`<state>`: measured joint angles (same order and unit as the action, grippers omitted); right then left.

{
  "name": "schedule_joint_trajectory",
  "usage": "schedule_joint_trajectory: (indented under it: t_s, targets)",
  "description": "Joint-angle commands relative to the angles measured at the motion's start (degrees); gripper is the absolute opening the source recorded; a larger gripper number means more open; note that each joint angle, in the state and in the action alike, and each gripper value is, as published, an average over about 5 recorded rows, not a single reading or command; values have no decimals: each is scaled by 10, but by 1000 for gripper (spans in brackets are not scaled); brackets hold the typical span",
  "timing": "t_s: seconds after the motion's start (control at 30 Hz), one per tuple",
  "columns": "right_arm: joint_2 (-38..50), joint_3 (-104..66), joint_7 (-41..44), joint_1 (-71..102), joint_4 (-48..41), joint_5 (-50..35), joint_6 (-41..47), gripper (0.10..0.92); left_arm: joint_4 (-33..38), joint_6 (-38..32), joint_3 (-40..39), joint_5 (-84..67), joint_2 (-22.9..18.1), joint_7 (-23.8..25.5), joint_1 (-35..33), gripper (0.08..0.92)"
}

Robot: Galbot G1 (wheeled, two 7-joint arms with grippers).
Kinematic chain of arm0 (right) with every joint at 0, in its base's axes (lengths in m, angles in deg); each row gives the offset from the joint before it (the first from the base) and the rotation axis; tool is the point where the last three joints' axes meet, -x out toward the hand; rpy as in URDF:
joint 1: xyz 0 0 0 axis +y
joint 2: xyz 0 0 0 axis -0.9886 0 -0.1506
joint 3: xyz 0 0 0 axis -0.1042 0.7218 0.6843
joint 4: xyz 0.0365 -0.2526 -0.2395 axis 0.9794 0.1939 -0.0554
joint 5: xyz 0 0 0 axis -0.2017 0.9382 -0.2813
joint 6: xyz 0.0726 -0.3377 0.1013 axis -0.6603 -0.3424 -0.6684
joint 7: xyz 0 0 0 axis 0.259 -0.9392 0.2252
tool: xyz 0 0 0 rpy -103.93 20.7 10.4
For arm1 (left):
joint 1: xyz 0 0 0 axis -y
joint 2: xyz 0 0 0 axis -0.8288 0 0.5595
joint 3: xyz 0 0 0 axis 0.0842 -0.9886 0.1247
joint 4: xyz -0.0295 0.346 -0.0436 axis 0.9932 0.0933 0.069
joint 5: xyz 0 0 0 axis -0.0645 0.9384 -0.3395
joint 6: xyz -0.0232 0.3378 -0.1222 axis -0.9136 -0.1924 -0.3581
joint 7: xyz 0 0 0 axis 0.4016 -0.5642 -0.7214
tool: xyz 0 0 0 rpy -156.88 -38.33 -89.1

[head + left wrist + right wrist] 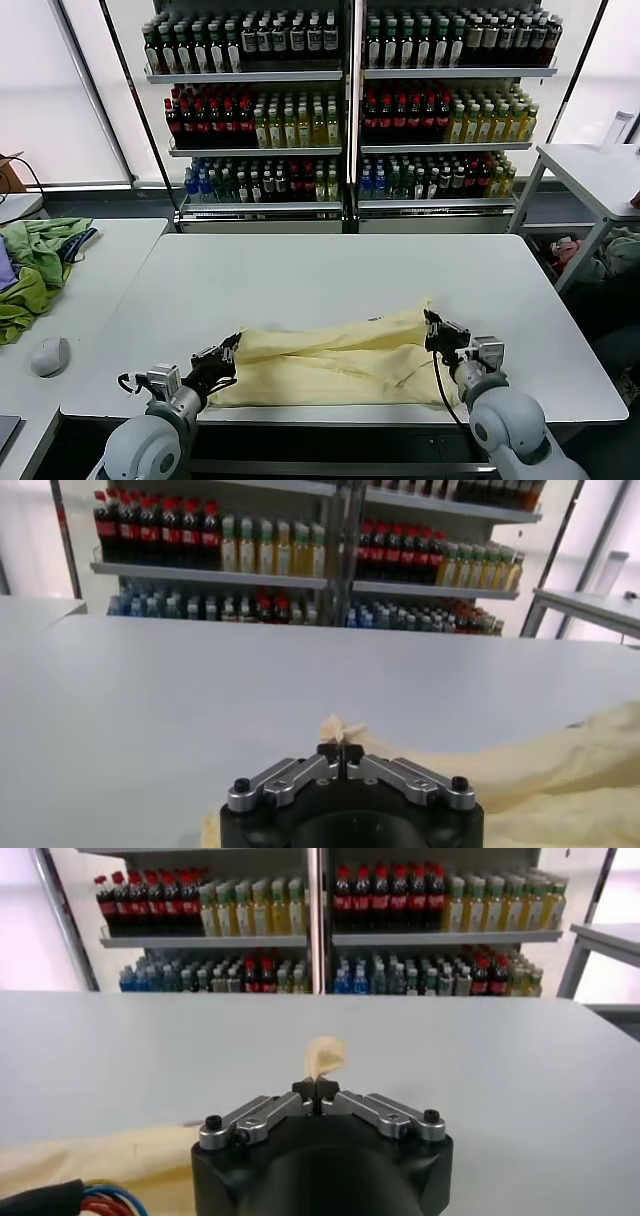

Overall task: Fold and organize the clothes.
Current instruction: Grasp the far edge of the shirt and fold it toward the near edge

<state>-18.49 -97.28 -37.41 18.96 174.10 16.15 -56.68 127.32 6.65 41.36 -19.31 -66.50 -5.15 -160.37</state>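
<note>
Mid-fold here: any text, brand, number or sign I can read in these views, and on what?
None can be read.
Neck label on the pale yellow T-shirt: a small dark patch, too small to read.
Labels on the bottles on the shelves behind the table: coloured bands only, blurred and too small.
Left gripper and right gripper: no markings visible.

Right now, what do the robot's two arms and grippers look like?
Both arms have rounded, pale grey shells with silver wrist sections. The left gripper and right gripper are black, with silver metal finger links fixed by black screws onto a round black base. A black cable loops beside each wrist. Red and blue wires show near the right gripper's base in its wrist view.
</note>
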Motion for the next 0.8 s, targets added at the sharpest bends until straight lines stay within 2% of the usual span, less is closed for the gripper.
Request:
schedule_joint_trajectory:
  t_s: [0.03, 0.2, 0.5, 0.63, 0.8]
  targets:
    - [-8, -5, -1, 51, 26, 33, 5, 124, 0, -3, -6, 85, -11, 5, -24, 88]
    - [-14, 2, 3, 54, 26, 52, -3, 223, 9, -38, -18, 147, -34, -16, -37, 144]
    - [-20, -7, 12, 77, 38, 71, -22, 482, 5, -105, -18, 269, -105, -121, -77, 398]
    - [-25, -6, 12, 80, 37, 74, -25, 603, -17, -98, -21, 302, -130, -142, -79, 520]
    - [-25, -3, 12, 79, 35, 74, -26, 741, -38, -60, -31, 287, -139, -131, -69, 658]
